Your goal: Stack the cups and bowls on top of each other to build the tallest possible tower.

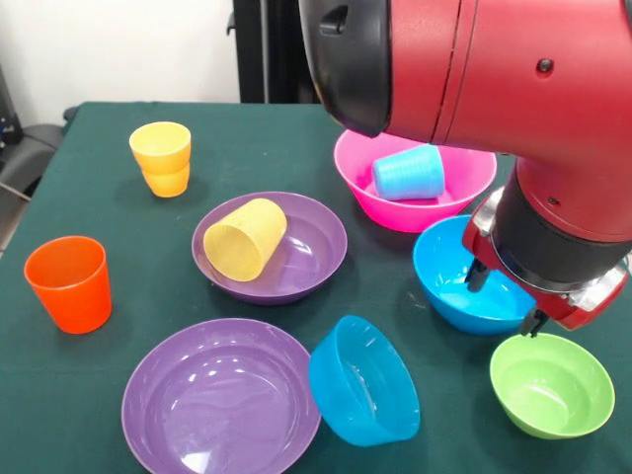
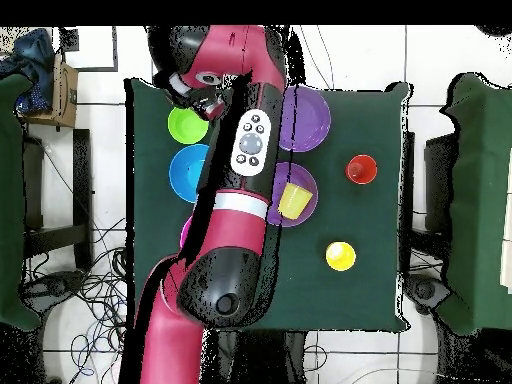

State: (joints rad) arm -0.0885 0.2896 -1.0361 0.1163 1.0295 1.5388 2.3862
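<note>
My gripper hangs high beside the rim of a green bowl. Its fingers stand apart, both well above the bowls, holding nothing that I can see. A blue bowl sits just behind it. A pink bowl behind holds a light blue cup on its side. A pale yellow ribbed cup lies in a purple bowl. A second purple bowl has another blue bowl tilted against it. Two amber-yellow cups are nested upright. An orange cup stands at the left.
The red arm covers much of the table's left half in the overhead view, hiding the tilted blue bowl and most of the pink one. The green cloth reaches the table's edges. Cables lie on the floor.
</note>
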